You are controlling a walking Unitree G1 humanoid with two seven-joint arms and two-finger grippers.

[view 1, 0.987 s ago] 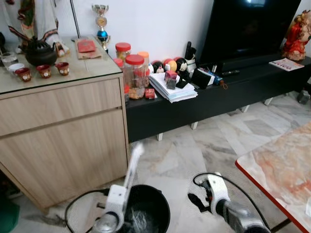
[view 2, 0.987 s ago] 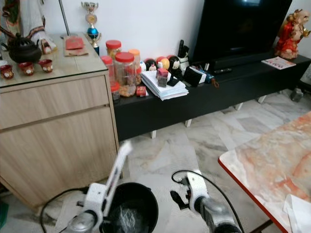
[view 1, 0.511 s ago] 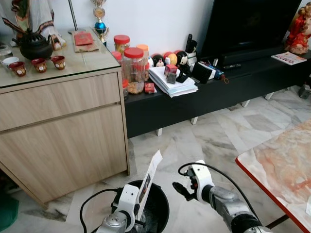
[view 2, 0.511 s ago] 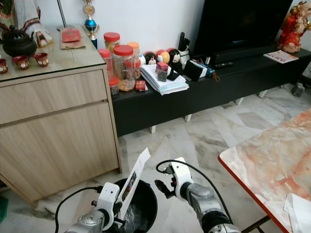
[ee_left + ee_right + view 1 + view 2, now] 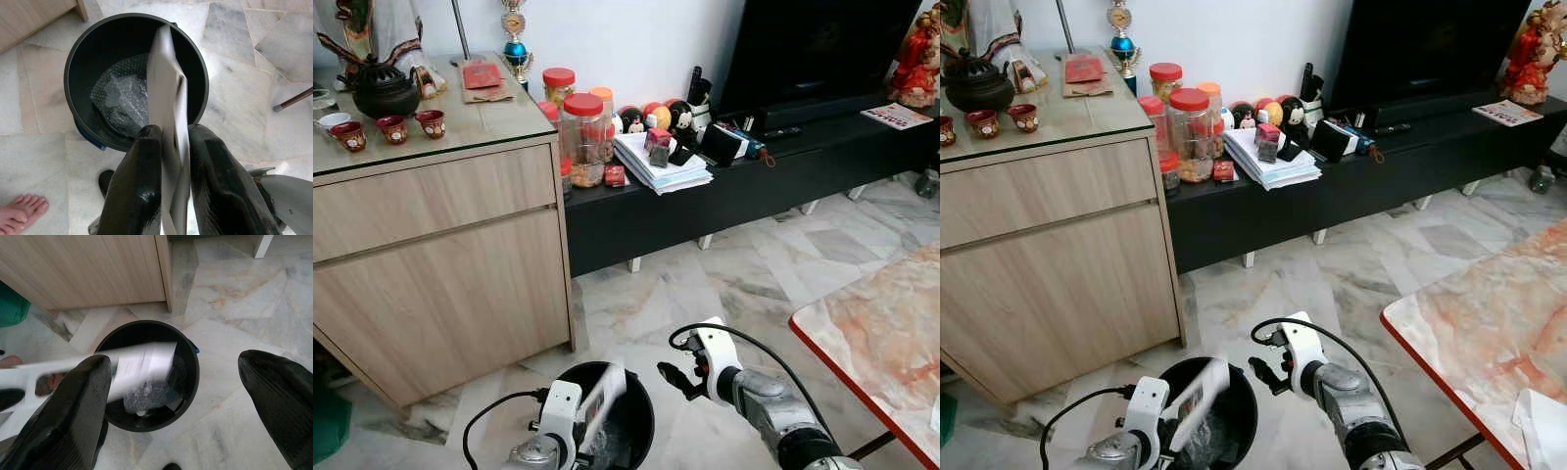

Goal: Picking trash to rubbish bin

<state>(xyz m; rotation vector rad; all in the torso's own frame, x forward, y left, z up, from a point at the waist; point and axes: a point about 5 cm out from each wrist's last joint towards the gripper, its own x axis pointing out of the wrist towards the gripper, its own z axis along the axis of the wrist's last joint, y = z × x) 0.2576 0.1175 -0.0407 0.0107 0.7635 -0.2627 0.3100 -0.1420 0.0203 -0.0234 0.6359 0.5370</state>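
While our left claw (image 5: pixel 168 147) pinches the blurred paper (image 5: pixel 166 98) over the bin (image 5: pixel 73 54), our right claw (image 5: pixel 176 396) gapes wide, holding nothing.

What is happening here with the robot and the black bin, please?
The robot stands over a black rubbish bin on the marble floor. Its left end effector is shut on a flat white paper, holding it tilted over the bin's opening. Crumpled clear plastic already lies inside. The right end effector hovers open beside the bin, holding nothing.
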